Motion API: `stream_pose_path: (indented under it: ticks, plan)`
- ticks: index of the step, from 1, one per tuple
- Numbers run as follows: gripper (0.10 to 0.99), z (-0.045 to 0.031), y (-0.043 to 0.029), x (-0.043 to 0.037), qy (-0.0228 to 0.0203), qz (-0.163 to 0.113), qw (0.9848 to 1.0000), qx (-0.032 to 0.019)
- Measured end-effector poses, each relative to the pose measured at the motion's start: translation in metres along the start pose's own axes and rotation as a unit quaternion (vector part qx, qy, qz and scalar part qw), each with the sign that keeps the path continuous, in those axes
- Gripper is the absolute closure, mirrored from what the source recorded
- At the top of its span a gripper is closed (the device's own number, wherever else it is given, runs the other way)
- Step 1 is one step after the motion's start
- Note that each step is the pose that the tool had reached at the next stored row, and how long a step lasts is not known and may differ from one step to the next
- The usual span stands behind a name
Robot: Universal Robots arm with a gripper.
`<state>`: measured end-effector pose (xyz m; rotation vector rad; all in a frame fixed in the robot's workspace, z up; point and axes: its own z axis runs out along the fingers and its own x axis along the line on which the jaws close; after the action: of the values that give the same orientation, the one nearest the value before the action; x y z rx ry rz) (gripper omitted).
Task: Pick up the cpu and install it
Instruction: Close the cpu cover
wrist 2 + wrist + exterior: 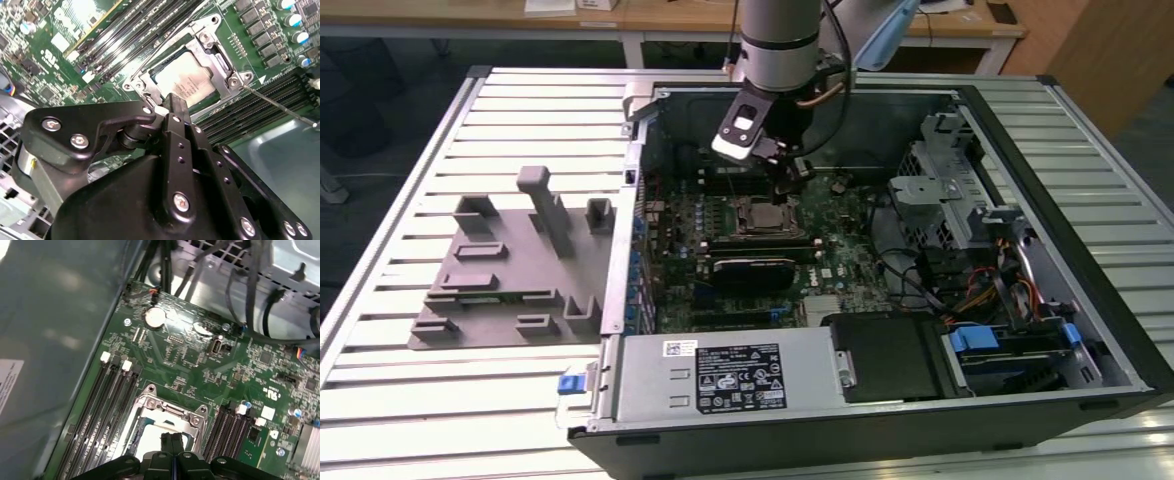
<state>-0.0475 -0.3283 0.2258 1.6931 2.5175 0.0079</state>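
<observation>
The small square silvery cpu lies flat in its metal-framed socket on the green motherboard. The open black computer case rests on its side on the slatted metal table, so the board faces up to the arm. The black end effector hangs right over the chip, fingers pressed together with nothing between them; whether the tips touch it I cannot tell. The grey plastic fixture tray sits beside the case
</observation>
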Motion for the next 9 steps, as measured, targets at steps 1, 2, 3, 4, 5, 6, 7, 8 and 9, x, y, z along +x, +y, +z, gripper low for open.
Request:
stream_pose_path:
  ticks: [1, 2, 3, 4, 5, 6, 7, 8, 9]
  plan:
    - [0.980, 0.0000, -0.0001, 0.0000, 0.0004, -0.006, 1.0000, -0.0005]
    - [0.980, 0.0001, -0.0001, 0.0001, 0.0008, -0.012, 0.9999, -0.0011]
    - [0.980, 0.0002, -0.0002, 0.0001, 0.0012, -0.018, 0.9998, -0.0016]
    - [0.980, 0.0002, -0.0003, 0.0002, 0.0016, -0.024, 0.9997, -0.0021]
    - [0.980, 0.0002, -0.0004, 0.0002, 0.0020, -0.030, 0.9995, -0.0026]
    - [0.980, 0.0002, -0.0004, 0.0002, 0.0023, -0.036, 0.9994, -0.0030]
    - [0.980, 0.0003, -0.0004, 0.0002, 0.0026, -0.040, 0.9992, -0.0035]
    - [0.980, 0.0003, -0.0004, 0.0002, 0.0029, -0.044, 0.9990, -0.0038]
    - [0.980, 0.0003, -0.0005, 0.0002, 0.0031, -0.048, 0.9988, -0.0042]
